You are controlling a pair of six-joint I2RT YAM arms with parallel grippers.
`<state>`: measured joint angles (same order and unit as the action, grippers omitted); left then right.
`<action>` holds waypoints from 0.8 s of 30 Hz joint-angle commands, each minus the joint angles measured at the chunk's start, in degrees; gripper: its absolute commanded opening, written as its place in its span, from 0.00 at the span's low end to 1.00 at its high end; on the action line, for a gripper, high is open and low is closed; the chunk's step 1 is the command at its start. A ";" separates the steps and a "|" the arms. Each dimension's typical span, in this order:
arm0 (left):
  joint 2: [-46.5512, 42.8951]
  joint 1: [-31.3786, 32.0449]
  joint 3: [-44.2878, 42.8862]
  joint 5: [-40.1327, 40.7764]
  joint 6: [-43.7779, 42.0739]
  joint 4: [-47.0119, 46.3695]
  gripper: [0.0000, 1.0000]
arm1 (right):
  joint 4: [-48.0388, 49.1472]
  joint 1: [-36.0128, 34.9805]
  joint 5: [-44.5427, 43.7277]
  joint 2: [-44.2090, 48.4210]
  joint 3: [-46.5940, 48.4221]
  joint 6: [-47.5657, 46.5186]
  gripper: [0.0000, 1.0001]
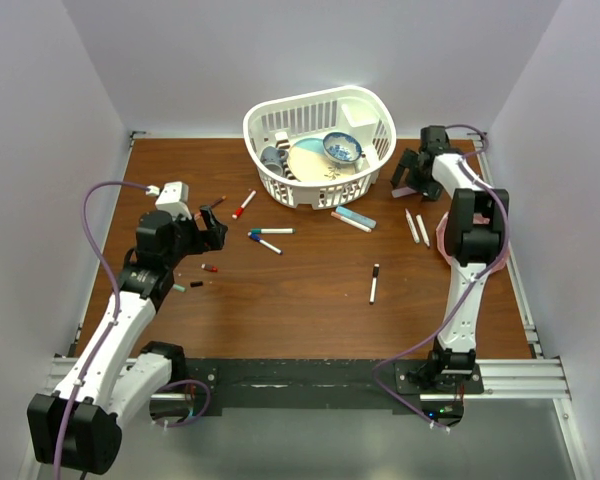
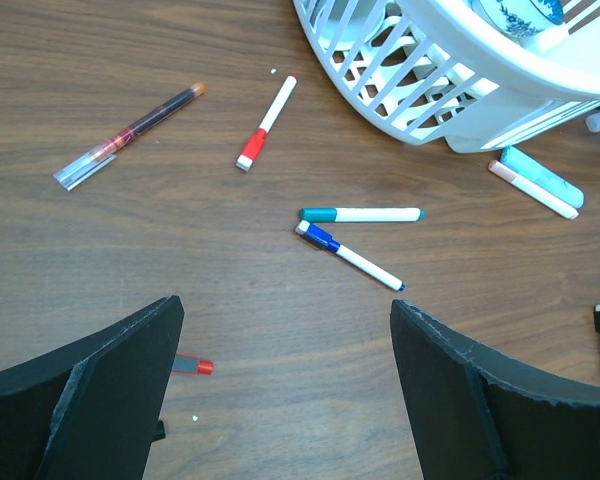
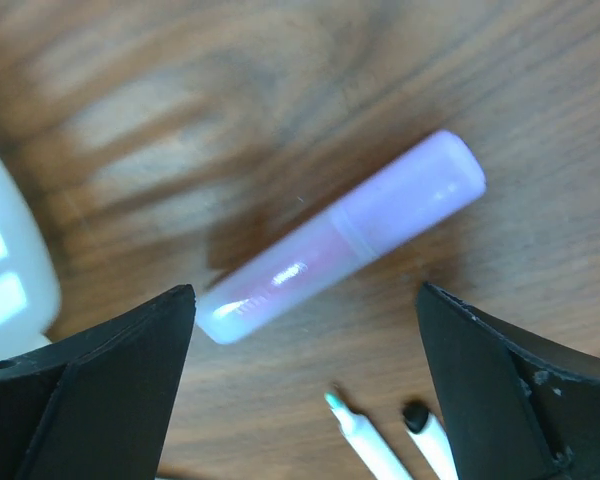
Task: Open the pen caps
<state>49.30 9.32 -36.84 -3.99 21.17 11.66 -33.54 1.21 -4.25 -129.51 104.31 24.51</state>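
My left gripper point(image 2: 285, 330) is open above bare wood, and a loose red pen cap point(image 2: 193, 366) lies beside its left finger. Ahead lie a red-capped marker point(image 2: 265, 122), a teal-capped marker point(image 2: 360, 214) and a blue-capped marker point(image 2: 348, 255). More loose caps, green point(image 1: 179, 287) and black point(image 1: 196, 284), lie near the left arm. My right gripper point(image 3: 305, 295) is open over a blurred pink pen with a lilac cap point(image 3: 340, 235), which lies just past the fingertips. Two uncapped markers show a green tip point(image 3: 335, 403) and a black tip point(image 3: 415, 415).
A white basket point(image 1: 280, 190) with dishes stands at the back centre. Pink and teal highlighters point(image 1: 352, 217) lie in front of it. A black-capped marker point(image 1: 374, 283) lies mid-table, and a clear pen with an orange tip point(image 2: 130, 135) lies at the far left.
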 commanded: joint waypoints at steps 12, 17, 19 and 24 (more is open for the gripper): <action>0.27 -0.71 -0.16 0.65 -1.57 -1.47 0.90 | 1.28 -0.77 -7.17 -5.13 4.58 0.99 0.61; 0.18 -0.80 -0.16 0.74 -1.57 -1.46 0.90 | 2.07 -0.77 -11.03 -5.66 5.37 -2.89 0.41; 0.27 -0.80 -0.16 0.65 -1.57 -1.47 0.90 | 2.34 -0.77 -11.31 -6.10 5.73 -5.08 0.36; 0.10 -0.80 -0.16 0.21 -1.57 -1.64 0.90 | 5.50 -0.69 -7.80 -6.36 6.16 -15.69 0.28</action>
<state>49.67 9.02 -36.84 -3.95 21.17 11.66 -31.70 0.73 -13.47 -133.75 109.08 18.39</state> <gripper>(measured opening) 0.901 0.321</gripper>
